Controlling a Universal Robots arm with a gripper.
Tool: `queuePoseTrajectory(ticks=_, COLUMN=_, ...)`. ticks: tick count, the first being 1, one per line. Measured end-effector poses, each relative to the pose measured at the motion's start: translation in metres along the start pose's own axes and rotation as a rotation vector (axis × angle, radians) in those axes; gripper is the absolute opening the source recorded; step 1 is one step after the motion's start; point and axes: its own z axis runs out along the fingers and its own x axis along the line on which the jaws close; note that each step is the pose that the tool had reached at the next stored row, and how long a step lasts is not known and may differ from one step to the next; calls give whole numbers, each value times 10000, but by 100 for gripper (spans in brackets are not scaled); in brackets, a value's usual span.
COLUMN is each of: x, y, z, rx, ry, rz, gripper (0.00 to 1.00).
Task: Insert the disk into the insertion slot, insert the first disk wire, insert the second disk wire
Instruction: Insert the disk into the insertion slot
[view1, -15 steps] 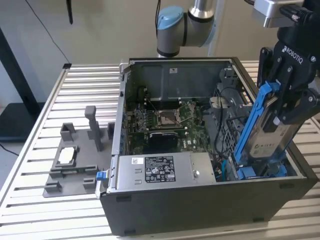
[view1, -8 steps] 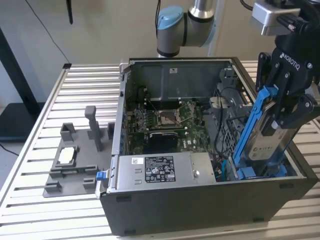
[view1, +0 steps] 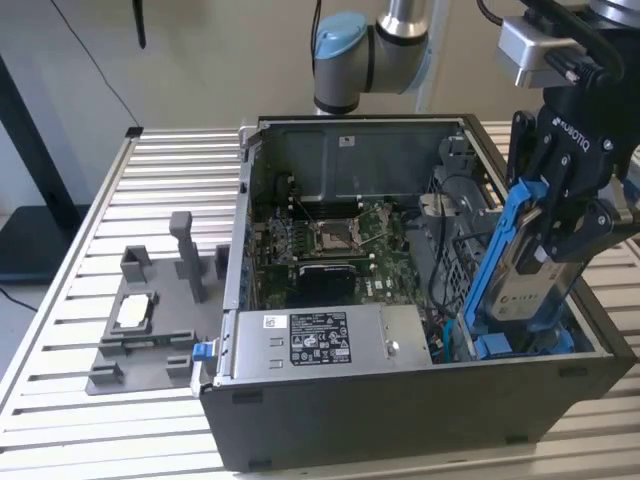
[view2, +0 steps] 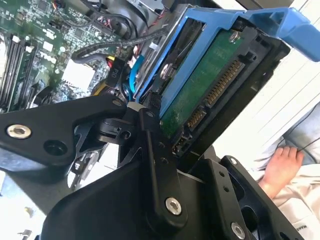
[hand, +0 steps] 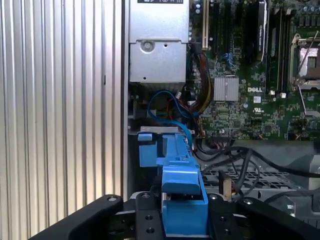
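Ribbed aluminium tabletop (view1: 60, 300) is carrying an open dark-grey computer case (view1: 400, 420) in the exterior view. The black 2-finger gripper (view1: 555, 235) is clamping the silver-grey disk (view1: 520, 285) by its bright blue plastic carrier, tilted, over the case's end at the exterior view's right. In the second wrist view, the disk's green board is facing the camera. In the first wrist view, loose black cables (hand: 227, 150) are lying near the carrier. Descending tilted is risking a snag or a jam, I judge.
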Motion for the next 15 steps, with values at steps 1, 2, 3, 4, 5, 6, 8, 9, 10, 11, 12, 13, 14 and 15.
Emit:
queuePoseTrajectory(ticks=1, x=-2, y=0, z=13, rx=0, ry=-71, rz=-1, gripper=33)
queuePoseTrajectory(ticks=2, x=-2, y=-1, z=28, rx=0, ry=-120, rz=-3, gripper=33)
queuePoseTrajectory(ticks=3, x=-1, y=-1, z=38, rx=-1, ry=-145, rz=-3, gripper=33)
queuePoseTrajectory(ticks=4, x=-1, y=-1, z=51, rx=-1, ry=-176, rz=-4, gripper=33)
queuePoseTrajectory(ticks=5, x=-1, y=-1, z=65, rx=-2, ry=-202, rz=-4, gripper=33)
queuePoseTrajectory(ticks=6, x=-1, y=-1, z=79, rx=-3, ry=-220, rz=-5, gripper=33)
queuePoseTrajectory(ticks=8, x=-2, y=-2, z=115, rx=-2, ry=-236, rz=-6, gripper=33)
queuePoseTrajectory(ticks=9, x=-1, y=-2, z=130, rx=-2, ry=-232, rz=-7, gripper=33)
queuePoseTrajectory(ticks=10, x=-1, y=-3, z=144, rx=-2, ry=-231, rz=-7, gripper=33)
queuePoseTrajectory(ticks=11, x=-1, y=-3, z=148, rx=-2, ry=-234, rz=-7, gripper=33)
queuePoseTrajectory(ticks=12, x=-1, y=-3, z=148, rx=-2, ry=-234, rz=-7, gripper=33)
queuePoseTrajectory(ticks=13, x=-1, y=-3, z=148, rx=-2, ry=-233, rz=-7, gripper=33)
queuePoseTrajectory(ticks=14, x=-1, y=-3, z=148, rx=-2, ry=-234, rz=-7, gripper=33)
queuePoseTrajectory(ticks=15, x=-1, y=-3, z=148, rx=-2, ry=-233, rz=-7, gripper=33)
